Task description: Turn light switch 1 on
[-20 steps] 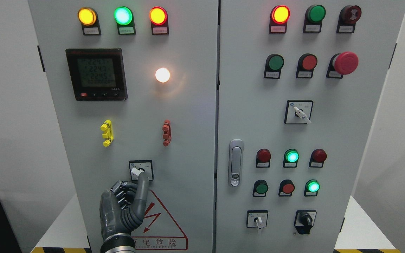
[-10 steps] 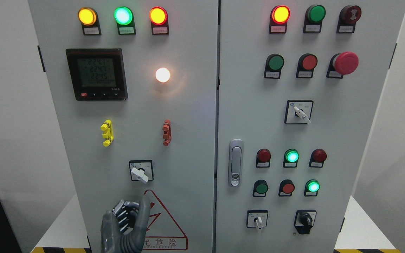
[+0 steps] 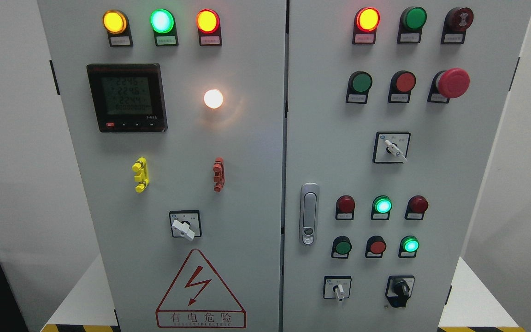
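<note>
No robot hand was in view, so its state could not be told. Low on the left door, the warning sign (image 3: 200, 290) sat just below the white switch (image 3: 183, 228), handle tilted; higher up, a white lamp (image 3: 213, 98) glowed

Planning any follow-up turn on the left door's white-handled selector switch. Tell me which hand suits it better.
Neither hand is in view now. Probably the left: the selector switch sits low on the left door, the side the left arm enters from, below the lit white lamp.
</note>
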You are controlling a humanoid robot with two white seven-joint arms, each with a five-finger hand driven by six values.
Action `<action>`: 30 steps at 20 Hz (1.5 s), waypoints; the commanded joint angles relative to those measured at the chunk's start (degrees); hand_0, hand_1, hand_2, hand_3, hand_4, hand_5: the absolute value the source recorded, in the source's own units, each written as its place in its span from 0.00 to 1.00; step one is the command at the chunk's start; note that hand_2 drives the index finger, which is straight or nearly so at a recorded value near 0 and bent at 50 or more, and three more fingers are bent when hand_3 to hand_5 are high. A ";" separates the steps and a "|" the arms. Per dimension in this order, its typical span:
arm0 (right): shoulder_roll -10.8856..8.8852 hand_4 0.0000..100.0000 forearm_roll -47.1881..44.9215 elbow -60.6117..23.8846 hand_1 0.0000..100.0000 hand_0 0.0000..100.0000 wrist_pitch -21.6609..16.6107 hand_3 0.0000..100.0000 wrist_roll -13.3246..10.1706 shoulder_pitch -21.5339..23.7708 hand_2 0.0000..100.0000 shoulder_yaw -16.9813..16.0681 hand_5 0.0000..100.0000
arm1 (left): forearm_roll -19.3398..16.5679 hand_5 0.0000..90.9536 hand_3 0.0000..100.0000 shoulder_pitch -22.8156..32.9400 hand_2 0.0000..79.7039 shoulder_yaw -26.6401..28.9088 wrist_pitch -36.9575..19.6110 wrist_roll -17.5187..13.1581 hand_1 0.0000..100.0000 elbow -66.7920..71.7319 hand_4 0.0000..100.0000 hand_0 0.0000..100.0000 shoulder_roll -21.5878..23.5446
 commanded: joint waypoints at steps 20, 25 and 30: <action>0.03 0.00 0.00 0.00 0.00 0.00 -0.01 0.00 0.00 0.00 0.00 0.02 0.00 | 5.35 0.00 0.15 1.06 0.02 7.07 7.19 -18.85 0.04 85.73 0.21 0.24 1.07; 0.03 0.00 0.00 0.00 0.00 0.00 -0.01 0.00 -0.09 0.00 0.00 0.02 0.00 | 4.92 0.00 0.00 -0.70 0.00 6.72 11.40 -20.09 0.01 85.90 0.06 0.25 0.37; -0.06 0.00 0.00 0.00 0.00 0.00 -0.01 0.00 0.00 0.00 0.00 0.02 0.00 | 4.92 0.00 0.00 -2.11 0.00 6.81 13.96 -20.62 0.00 85.82 0.00 0.25 -0.25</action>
